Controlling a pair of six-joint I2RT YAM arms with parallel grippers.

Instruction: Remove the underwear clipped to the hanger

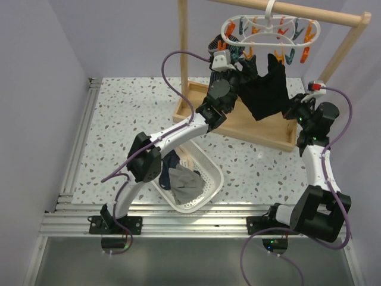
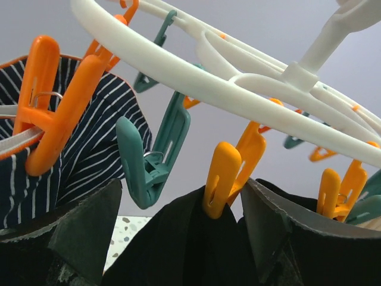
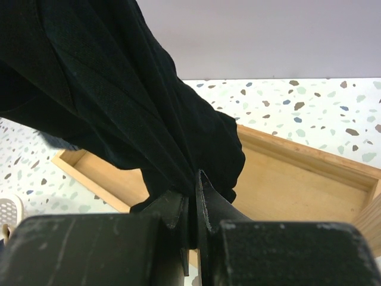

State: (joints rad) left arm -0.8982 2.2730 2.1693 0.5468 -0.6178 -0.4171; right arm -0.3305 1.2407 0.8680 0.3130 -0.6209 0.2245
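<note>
Speckled table (image 1: 119, 119) | left arm (image 1: 178, 134) extended up at hanger (image 1: 269, 25), left fingers (image 1: 237, 56) spread wide | right fingers (image 3: 201, 205) pinching black underwear (image 1: 265, 92)

The underwear (image 1: 265, 89) hangs from the hanger (image 1: 269, 24), behind the basket (image 1: 211, 173).

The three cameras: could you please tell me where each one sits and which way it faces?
Top external: above and behind the arms, looking down at the table; both arms show.
Left wrist: under the hanger, looking up at its clips; left fingers frame the bottom.
Right wrist: low, looking across the table at the wooden tray; right fingers pinch the black underwear.
Shared: all three show the black underwear.
</note>
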